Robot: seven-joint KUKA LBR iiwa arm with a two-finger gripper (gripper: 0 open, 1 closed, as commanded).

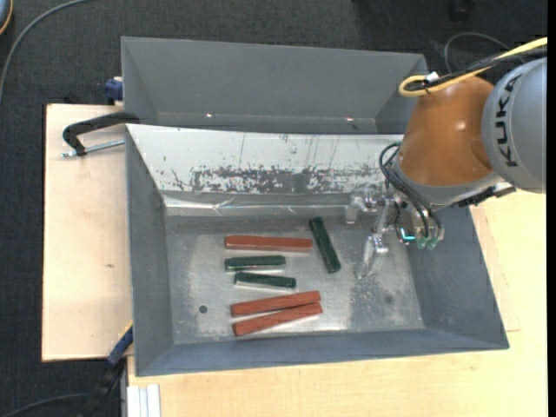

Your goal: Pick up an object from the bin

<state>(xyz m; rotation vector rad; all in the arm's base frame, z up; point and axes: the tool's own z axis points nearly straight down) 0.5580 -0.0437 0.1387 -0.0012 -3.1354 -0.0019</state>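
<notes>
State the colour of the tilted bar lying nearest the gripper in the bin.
Dark green. The tilted bar shows best in the camera view, just left of the gripper.

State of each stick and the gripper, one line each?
gripper: over bin floor, right of the sticks, clear of them.
upper red stick: flat, alone.
tilted green stick: flat, slanted, nearest gripper.
two short green sticks: flat, parallel, apart.
lower two red sticks: flat, side by side.

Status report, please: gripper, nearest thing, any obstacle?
Gripper over bare floor at right of bin. Nearest: tilted dark green bar, just view-left of it. Nothing between them.
</notes>
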